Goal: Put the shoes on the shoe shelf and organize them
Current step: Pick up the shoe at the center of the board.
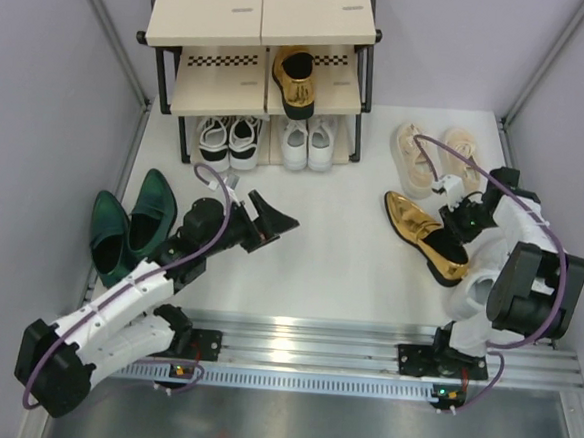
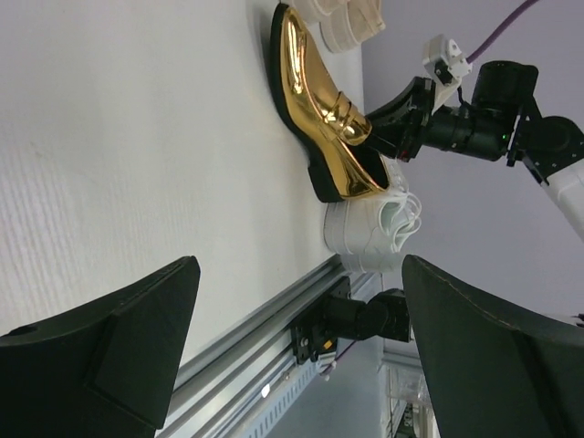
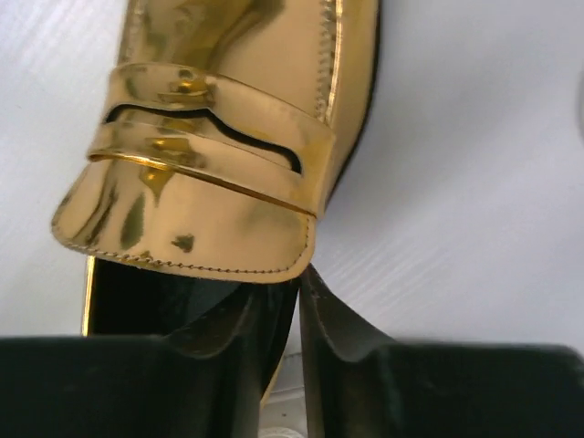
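Observation:
The shoe shelf [image 1: 218, 18] stands at the back. One gold loafer [image 1: 296, 79] sits on its middle tier. Black-and-white sneakers [image 1: 228, 140] and white lace-ups [image 1: 308, 143] sit at its bottom. The other gold loafer [image 1: 421, 233] lies on the table at the right and also shows in the right wrist view [image 3: 201, 173]. My right gripper [image 1: 457, 229] is shut on that loafer's side wall near the front of the opening, one finger inside and one outside [image 3: 299, 274]. My left gripper [image 1: 275, 220] is open and empty over the middle of the table [image 2: 299, 283]. The green loafers [image 1: 131, 223] lie at the left.
Beige sneakers [image 1: 437, 154] lie at the back right, beyond the gold loafer. A chunky white sneaker [image 2: 374, 224] lies beside the gold loafer's heel, near the right arm's base. Grey walls close in both sides. A metal rail [image 1: 304, 340] runs along the near edge.

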